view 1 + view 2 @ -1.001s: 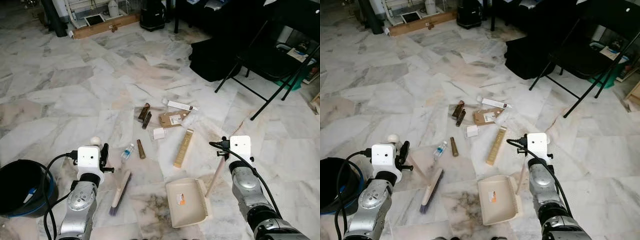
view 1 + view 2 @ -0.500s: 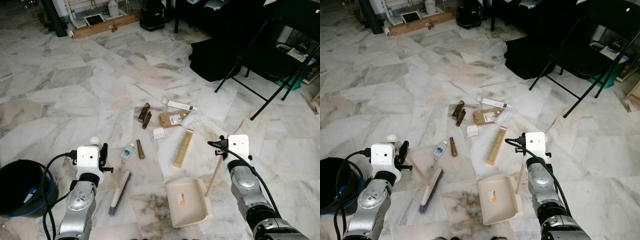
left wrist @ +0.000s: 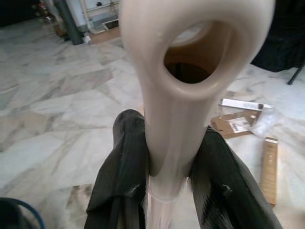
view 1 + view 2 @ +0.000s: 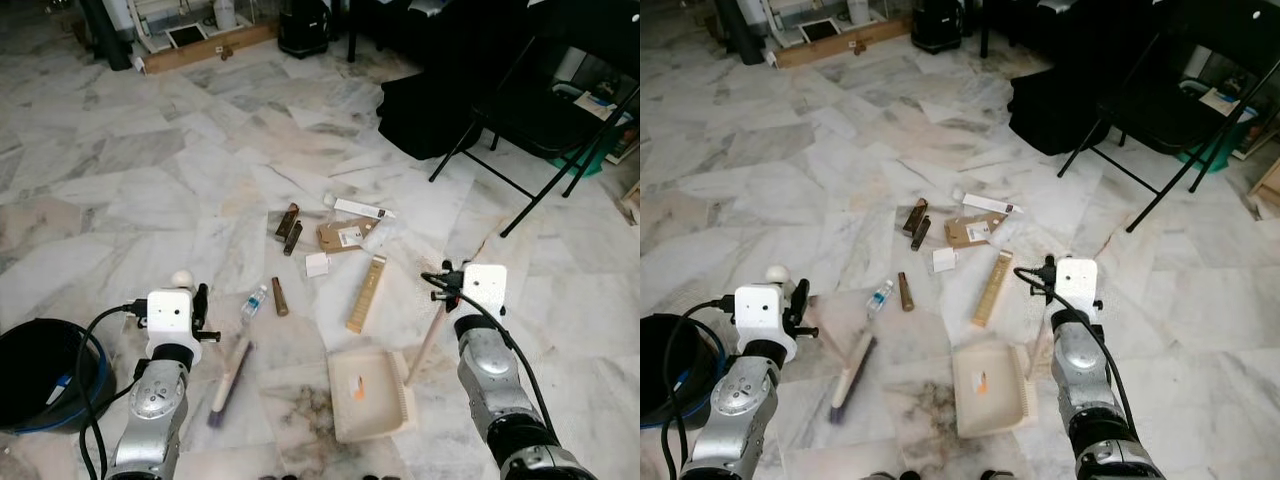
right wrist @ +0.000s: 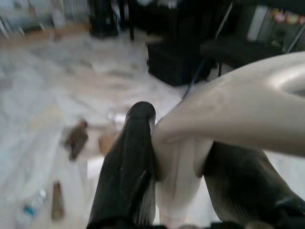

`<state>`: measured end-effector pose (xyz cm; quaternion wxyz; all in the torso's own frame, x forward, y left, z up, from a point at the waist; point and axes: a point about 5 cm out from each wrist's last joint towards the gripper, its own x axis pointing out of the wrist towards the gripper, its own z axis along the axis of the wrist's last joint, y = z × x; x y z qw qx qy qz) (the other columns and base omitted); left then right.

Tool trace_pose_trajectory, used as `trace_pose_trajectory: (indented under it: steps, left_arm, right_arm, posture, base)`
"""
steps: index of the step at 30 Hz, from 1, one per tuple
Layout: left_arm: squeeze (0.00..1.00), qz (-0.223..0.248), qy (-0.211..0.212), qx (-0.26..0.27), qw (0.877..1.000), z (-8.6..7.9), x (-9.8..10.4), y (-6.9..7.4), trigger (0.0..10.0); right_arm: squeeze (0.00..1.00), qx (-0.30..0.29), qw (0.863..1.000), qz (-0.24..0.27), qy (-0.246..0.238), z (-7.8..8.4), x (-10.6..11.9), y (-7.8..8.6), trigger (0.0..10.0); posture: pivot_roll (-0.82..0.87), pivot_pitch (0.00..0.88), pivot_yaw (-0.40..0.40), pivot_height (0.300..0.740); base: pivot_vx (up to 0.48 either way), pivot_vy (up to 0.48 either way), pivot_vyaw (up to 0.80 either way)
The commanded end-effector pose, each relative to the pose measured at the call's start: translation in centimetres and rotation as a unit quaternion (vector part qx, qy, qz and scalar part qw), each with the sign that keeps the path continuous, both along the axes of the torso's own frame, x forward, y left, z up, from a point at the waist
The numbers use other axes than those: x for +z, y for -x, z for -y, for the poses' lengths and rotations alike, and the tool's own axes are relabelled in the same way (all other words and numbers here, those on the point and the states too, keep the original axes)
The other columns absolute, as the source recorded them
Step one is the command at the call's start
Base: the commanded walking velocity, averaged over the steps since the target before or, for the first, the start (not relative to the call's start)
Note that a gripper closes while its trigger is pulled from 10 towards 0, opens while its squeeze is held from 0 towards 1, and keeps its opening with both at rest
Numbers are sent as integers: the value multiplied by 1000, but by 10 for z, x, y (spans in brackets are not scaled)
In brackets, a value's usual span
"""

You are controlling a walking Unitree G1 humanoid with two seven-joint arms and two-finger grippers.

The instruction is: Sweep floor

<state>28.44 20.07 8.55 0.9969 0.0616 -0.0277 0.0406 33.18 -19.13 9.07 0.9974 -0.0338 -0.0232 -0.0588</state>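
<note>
A: What is the robot holding?

B: Two cleaning tools, one in each hand. The left hand point(image 3: 164, 176) is clenched on the cream handle of a brush point(image 4: 229, 369); both black fingers point(image 3: 125, 162) press against the handle, just below its hanging loop. The brush slants down to the marble floor point(image 4: 130, 180), its bristle head resting near the robot, on the left.

A: And the right hand?

B: The right hand point(image 5: 178, 167) is grasping the handle of a cream dustpan point(image 4: 368, 394). The pan lies flat on the floor, near the robot, between the two arms and to the right of the brush.

A: Where is the rubbish?

B: Scattered on the floor just beyond the tools. A small plastic bottle point(image 4: 255, 301) and a brown tube point(image 4: 281, 297) lie just beyond the brush. A long tan box point(image 4: 367, 293) lies just beyond the dustpan. Farther off are a white card point(image 4: 317, 265), a flat brown carton point(image 4: 346, 236), two dark sticks point(image 4: 289, 229) and a white strip point(image 4: 361, 209).

A: Anything else around?

B: A dark bucket point(image 4: 40, 370) stands at the near left edge, beside the left arm. A black folding chair point(image 4: 540, 120) and a black bag point(image 4: 430, 115) stand at the far right.
</note>
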Motion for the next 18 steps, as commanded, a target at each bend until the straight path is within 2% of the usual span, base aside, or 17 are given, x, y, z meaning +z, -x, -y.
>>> trace_pose_trajectory:
  steps: [1,5,18]
  left_arm:
    - [0,24,-15,6,1000,-4,10,-1,10000]
    - [0,51,-15,19,998,-4,22,-6,10000]
    - [0,67,-20,29,997,-5,29,-8,10000]
  right_arm:
    - [0,4,999,51,-7,-2,19,-3,10000]
    - [0,8,996,85,-12,-6,37,-3,10000]
    - [0,21,997,72,-14,-10,37,1,10000]
  posture:
    - [28,130,36,740]
    - [27,126,31,740]
    - [28,105,28,740]
  base:
    - [0,0,0]
    - [0,0,0]
    - [0,0,0]
